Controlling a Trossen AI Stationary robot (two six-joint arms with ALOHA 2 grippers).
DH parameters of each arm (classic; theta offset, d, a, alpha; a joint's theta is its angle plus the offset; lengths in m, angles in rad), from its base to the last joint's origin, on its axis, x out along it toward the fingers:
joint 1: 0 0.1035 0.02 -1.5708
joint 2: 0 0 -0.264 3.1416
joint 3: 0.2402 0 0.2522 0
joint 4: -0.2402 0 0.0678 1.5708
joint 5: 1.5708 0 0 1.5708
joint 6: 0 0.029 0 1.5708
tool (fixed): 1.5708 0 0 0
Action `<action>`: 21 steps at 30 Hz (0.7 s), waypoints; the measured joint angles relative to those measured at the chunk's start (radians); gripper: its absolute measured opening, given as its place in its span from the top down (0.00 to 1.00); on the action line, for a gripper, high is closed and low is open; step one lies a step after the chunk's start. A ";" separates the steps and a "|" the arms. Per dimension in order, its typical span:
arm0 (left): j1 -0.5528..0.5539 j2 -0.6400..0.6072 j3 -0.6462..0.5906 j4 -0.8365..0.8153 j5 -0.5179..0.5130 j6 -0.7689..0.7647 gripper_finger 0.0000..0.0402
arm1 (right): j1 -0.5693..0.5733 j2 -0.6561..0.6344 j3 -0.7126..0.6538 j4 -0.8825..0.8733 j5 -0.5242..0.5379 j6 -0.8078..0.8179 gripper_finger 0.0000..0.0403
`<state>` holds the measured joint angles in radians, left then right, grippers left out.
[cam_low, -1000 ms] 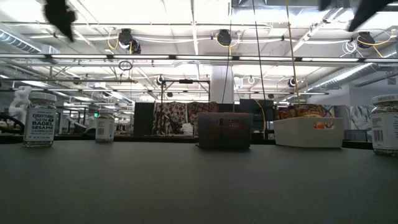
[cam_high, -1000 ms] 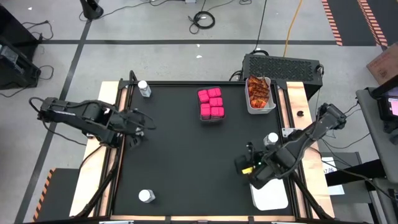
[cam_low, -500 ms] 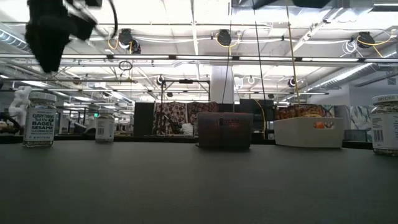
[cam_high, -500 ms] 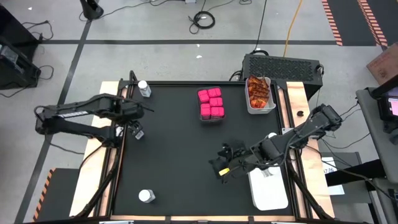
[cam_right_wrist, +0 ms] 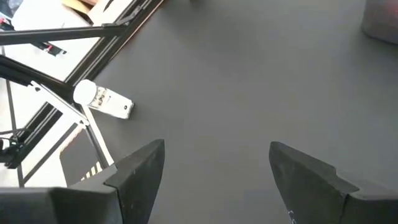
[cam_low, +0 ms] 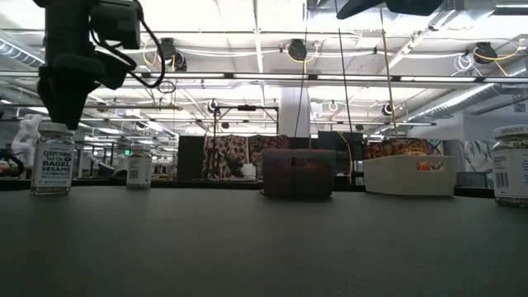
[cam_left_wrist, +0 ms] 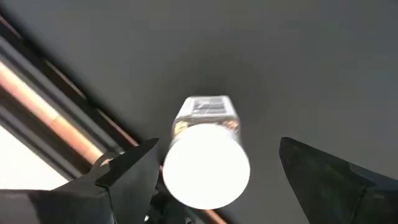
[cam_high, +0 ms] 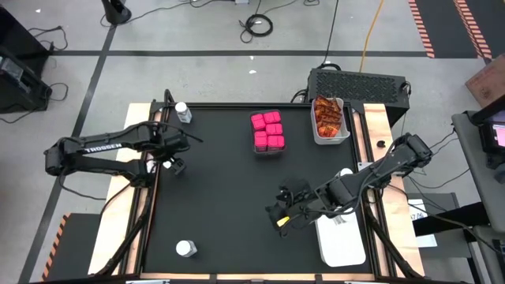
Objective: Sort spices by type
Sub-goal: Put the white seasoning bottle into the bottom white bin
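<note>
Hovering over the table's left edge, the left gripper (cam_high: 172, 162) has its dark fingers spread wide w/ nothing held; in the left wrist view a small clear jar with a white round lid (cam_left_wrist: 206, 163) stands upright on the black table top (cam_high: 221, 205) between them, not touched. Low view shows that jar (cam_low: 53, 158) at far left w/ the gripper (cam_low: 62, 107) just above it.

Right gripper (cam_high: 282, 213) is over the table's right-centre, jaws wide & empty, facing the bare mat; its wrist view catches another white-lidded clear jar (cam_right_wrist: 102, 99) near the table's edge rail.

Other spices: a second jar (cam_high: 183, 113) at the far-left corner, a third (cam_high: 185, 248) at the near-left, a fourth (cam_high: 345, 175) by the right edge, partly behind the right arm. Bright pink cube-like packs (cam_high: 267, 131) sit grouped in a tray at far-centre. Orange-red crinkly sachets (cam_high: 327, 117) fill a white rectangular bin (cam_high: 318, 136) at far-right. A flat white board (cam_high: 343, 248) lies near-right, beside the right arm.
</note>
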<state>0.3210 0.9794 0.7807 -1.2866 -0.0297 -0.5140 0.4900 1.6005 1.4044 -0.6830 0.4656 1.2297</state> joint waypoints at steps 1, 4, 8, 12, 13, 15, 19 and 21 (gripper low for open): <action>0.000 0.000 0.000 -0.007 0.000 0.000 0.18 | 0.000 0.000 0.000 0.000 0.000 0.000 0.30; 0.000 0.000 0.000 -0.011 0.006 -0.003 0.18 | 0.000 0.000 0.000 -0.002 0.000 -0.004 0.30; 0.000 0.008 0.000 -0.011 0.023 -0.003 0.18 | -0.003 0.000 0.000 -0.002 0.000 -0.018 0.30; 0.000 0.042 0.000 -0.013 0.026 0.003 0.18 | -0.007 0.000 0.000 -0.003 0.005 -0.023 0.30; 0.000 0.052 0.000 -0.013 0.026 0.010 0.18 | -0.007 0.000 0.000 -0.003 0.005 -0.023 0.30; 0.000 0.073 0.000 -0.013 0.027 0.024 0.18 | -0.007 0.000 0.000 -0.003 0.005 -0.023 0.30; 0.000 0.120 0.000 -0.013 0.027 0.051 0.18 | -0.007 0.000 0.000 -0.003 0.004 -0.022 0.30; -0.001 0.139 0.000 -0.015 0.027 0.053 0.18 | -0.007 0.000 0.000 -0.003 0.005 -0.022 0.30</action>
<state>0.3202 1.1185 0.7802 -1.3014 -0.0029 -0.4609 0.4831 1.6001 1.4044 -0.6857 0.4702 1.2079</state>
